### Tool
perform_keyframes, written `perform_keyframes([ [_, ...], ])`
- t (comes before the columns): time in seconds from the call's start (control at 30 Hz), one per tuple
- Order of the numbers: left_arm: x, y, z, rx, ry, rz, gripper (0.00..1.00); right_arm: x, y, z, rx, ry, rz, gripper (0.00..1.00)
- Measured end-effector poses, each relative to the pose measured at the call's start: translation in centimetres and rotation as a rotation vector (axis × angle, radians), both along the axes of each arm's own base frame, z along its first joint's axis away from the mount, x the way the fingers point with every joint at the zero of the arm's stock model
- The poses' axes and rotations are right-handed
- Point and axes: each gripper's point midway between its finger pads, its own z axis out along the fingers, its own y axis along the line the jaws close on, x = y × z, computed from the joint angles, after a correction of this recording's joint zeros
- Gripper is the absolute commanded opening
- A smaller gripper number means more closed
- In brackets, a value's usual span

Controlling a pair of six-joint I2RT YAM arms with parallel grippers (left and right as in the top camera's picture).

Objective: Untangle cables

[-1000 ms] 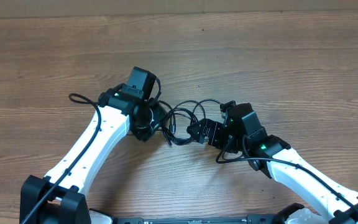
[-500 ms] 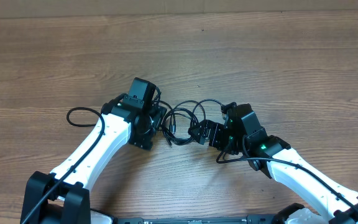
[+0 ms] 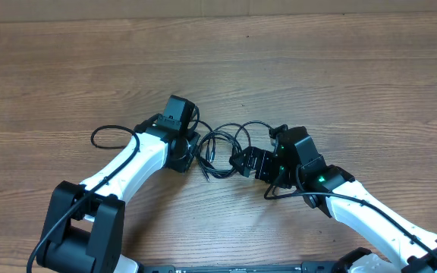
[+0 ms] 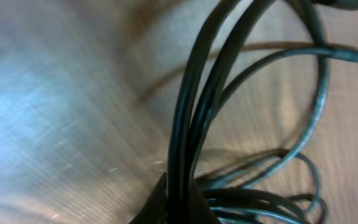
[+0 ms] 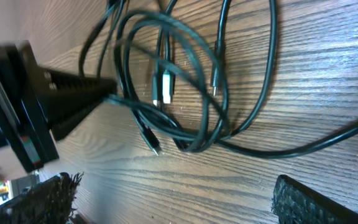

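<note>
The tangled black cables (image 3: 222, 150) lie mid-frame on the wooden table (image 3: 355, 76), between both grippers. The left gripper (image 3: 193, 148) is pinched closed on strands at their left edge. The right gripper (image 3: 243, 161) gapes wide, holding nothing.

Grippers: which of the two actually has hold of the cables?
The left gripper, pinched shut on the cables; the right gripper stands wide open beside them.
</note>
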Motion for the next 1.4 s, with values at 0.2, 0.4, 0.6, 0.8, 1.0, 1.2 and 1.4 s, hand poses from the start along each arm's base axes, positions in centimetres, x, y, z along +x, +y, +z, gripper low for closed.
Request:
perform_keyframes([
  [0.2,2.1,-0.4,1.5,-0.008,-0.128,-0.285,0.04,-0.6,0.6,0.3,-0.005,-0.066,0.121,1.0],
  [0.4,3.7,-3.0,6.9,-0.068,-0.354,-0.691,0.04,-0.9,1.2,1.2,-0.019,-0.165,0.259,1.0],
  [0.6,2.6,-5.6,10.4,-0.142,-0.521,-0.984,0.04,0.1,1.6,4.6,-0.064,-0.313,0.364,1.0],
  [0.8,0.3,-6.7,10.6,-0.219,-0.547,-1.153,0.04,2.0,1.1,6.7,-0.15,-0.432,0.369,0.86],
  [1.0,-0.6,-7.9,11.7,-0.304,-0.606,-1.224,0.04,1.9,0.8,6.4,-0.181,-0.438,0.381,0.73],
  [1.2,-0.8,-8.8,12.8,-0.366,-0.663,-1.253,0.04,1.6,0.6,6.0,-0.189,-0.424,0.397,0.64],
  [1.4,-1.1,-9.6,13.9,-0.434,-0.712,-1.271,0.05,1.3,1.0,6.3,-0.165,-0.43,0.417,0.12],
])
